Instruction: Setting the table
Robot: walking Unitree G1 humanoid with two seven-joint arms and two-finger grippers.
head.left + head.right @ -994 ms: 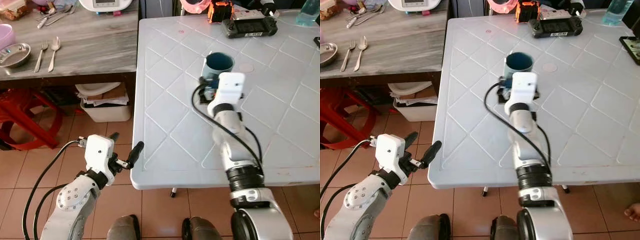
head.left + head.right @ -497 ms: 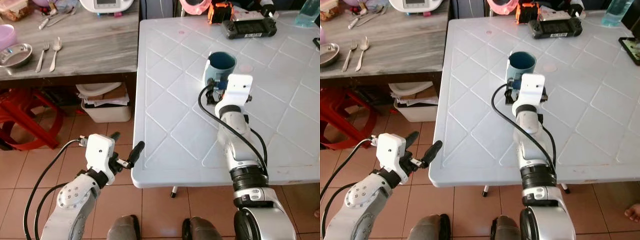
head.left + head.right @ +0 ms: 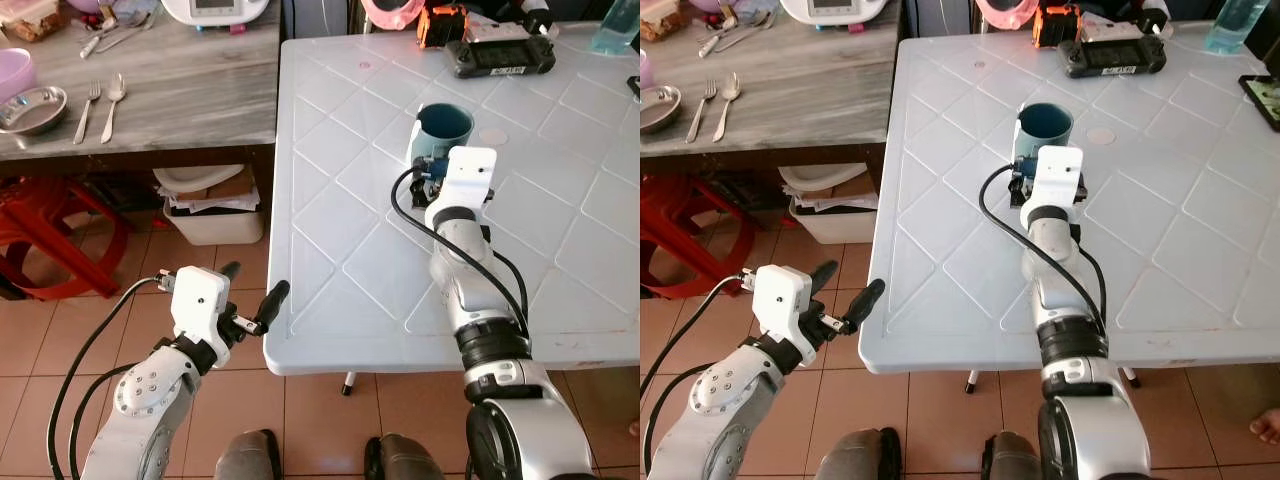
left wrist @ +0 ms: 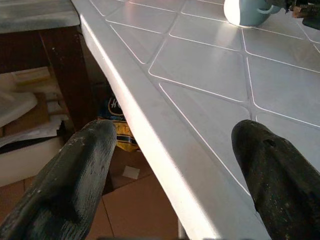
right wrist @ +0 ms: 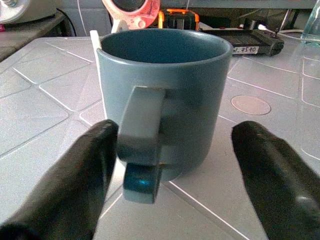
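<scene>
A blue mug (image 3: 442, 127) stands upright on the white table (image 3: 340, 250), its handle turned toward my right wrist. My right gripper (image 5: 172, 135) is open, with one black finger (image 5: 75, 180) beside the handle and the other (image 5: 270, 175) off the mug's opposite side. From above, the wrist housing (image 3: 467, 172) hides those fingers. My left gripper (image 3: 254, 286) hangs open just off the table's near left corner, holding nothing; its wrist view looks along the table edge (image 4: 150, 145) toward the mug (image 4: 247, 12).
A grey wooden counter (image 3: 170, 90) to the left holds a fork and spoon (image 3: 100, 100), a metal bowl (image 3: 32, 108) and an appliance. A black controller (image 3: 500, 55) lies at the table's back. A red stool (image 3: 50, 240) and a white bin (image 3: 210, 215) stand on the floor.
My right wrist has drifted slightly to the right and back, staying just behind the mug. The mug has shifted slightly to the right; my left arm has not moved.
</scene>
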